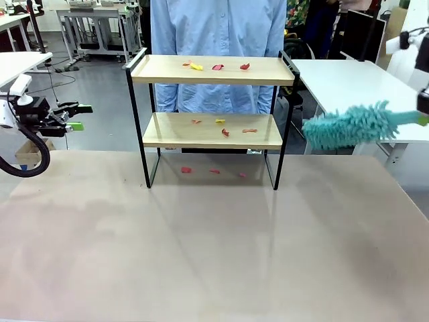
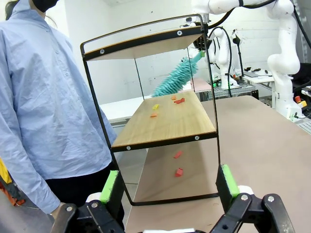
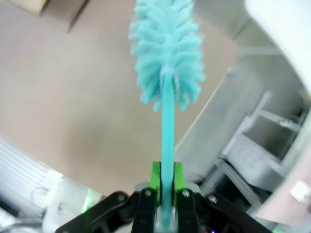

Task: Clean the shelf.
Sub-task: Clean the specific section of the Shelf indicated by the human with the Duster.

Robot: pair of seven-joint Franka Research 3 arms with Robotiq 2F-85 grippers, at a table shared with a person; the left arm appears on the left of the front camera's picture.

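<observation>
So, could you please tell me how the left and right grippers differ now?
The left gripper is open and empty; the right gripper is shut on the handle of the duster. The left gripper is left of the shelf, the right gripper right of it. Both have green pads.

Right gripper [image 3: 164,177] at bottom centre, jaws clamped on the duster [image 3: 166,58]. Green pads [image 3: 155,174] sit tight on either side of its thin turquoise handle [image 3: 167,126], no gap visible. The handle runs straight up from the pads to a fluffy turquoise head near the top edge; the head is slightly blurred. Behind it is the beige table [image 3: 73,97], whose edge runs diagonally just right of the handle. Past that edge are grey floor [image 3: 214,131] and a grey metal frame [image 3: 252,145], out of focus. A blurred white shape [image 3: 282,29] sits top right; can't tell what it is.
</observation>
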